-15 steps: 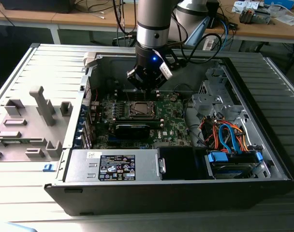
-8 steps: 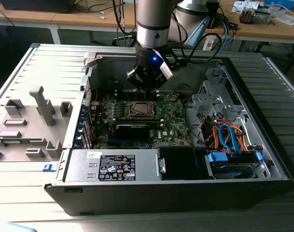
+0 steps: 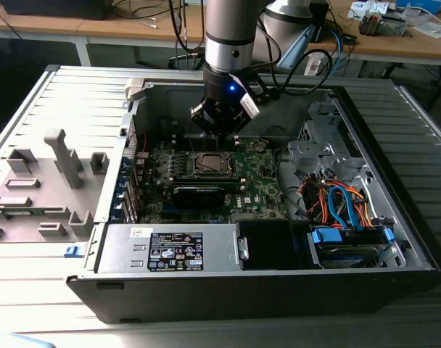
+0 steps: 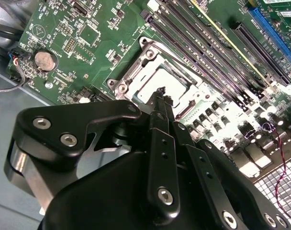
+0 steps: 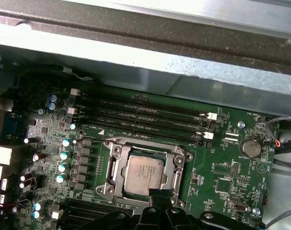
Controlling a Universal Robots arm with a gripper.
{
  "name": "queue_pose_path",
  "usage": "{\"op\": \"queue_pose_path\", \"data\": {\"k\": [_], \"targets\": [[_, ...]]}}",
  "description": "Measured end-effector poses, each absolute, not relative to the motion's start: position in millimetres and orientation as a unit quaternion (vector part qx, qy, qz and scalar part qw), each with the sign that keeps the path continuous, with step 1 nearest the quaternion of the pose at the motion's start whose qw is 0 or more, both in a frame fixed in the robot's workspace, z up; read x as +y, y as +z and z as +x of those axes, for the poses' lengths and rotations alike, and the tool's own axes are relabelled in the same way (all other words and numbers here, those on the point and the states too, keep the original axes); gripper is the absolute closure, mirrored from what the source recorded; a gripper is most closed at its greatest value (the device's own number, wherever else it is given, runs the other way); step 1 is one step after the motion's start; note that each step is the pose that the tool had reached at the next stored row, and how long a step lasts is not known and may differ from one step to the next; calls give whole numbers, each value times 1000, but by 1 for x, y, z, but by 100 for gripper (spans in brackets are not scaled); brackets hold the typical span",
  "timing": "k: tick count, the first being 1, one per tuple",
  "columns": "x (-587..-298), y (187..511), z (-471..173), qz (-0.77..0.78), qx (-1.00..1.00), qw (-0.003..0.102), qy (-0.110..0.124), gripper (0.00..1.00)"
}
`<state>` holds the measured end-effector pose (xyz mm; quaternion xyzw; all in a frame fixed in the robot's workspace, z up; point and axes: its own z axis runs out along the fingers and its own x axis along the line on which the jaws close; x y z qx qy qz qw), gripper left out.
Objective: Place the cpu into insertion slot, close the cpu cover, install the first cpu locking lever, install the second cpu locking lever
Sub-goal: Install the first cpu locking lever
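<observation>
The cpu (image 5: 144, 174) lay in the insertion slot (image 5: 117, 163), under the cpu cover (image 5: 176, 160); the gripper (image 4: 161, 92) hovered above, jaws closed and empty, memory slots (image 5: 145, 117) alongside.

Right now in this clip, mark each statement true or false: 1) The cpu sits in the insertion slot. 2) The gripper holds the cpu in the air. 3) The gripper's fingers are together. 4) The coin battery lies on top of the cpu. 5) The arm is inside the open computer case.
1) True: the cpu lies in the insertion slot, framed by the cpu cover.
2) False: the gripper holds nothing; the cpu is seated.
3) True: the fingers are pressed together, tip just over the socket.
4) False: the coin battery sits apart on the motherboard.
5) True: it reaches into the computer case.
</observation>
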<state>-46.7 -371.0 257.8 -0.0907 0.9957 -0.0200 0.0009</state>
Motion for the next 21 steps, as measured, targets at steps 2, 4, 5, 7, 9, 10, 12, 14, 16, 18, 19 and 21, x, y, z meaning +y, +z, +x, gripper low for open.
{"op": "queue_pose_path", "data": {"k": [2,4,5,7,9,10,12,14,16,18,19,21], "targets": [[-371,258,-47,-92,996,1,-20,89],[-371,258,-47,-95,995,1,-20,89],[-371,258,-47,-96,995,1,-20,89],[-371,258,-47,-98,995,1,-20,89],[-371,258,-47,-99,995,1,-20,89],[-371,258,-47,-100,995,1,-20,89],[-371,258,-47,-102,995,1,-20,89],[-371,258,-47,-105,994,1,-20,89],[-371,258,-47,-107,994,1,-20,89],[-371,258,-47,-108,994,1,-20,89],[-371,258,-47,-109,994,1,-20,89],[-371,258,-47,-112,993,1,-20,89]]}}
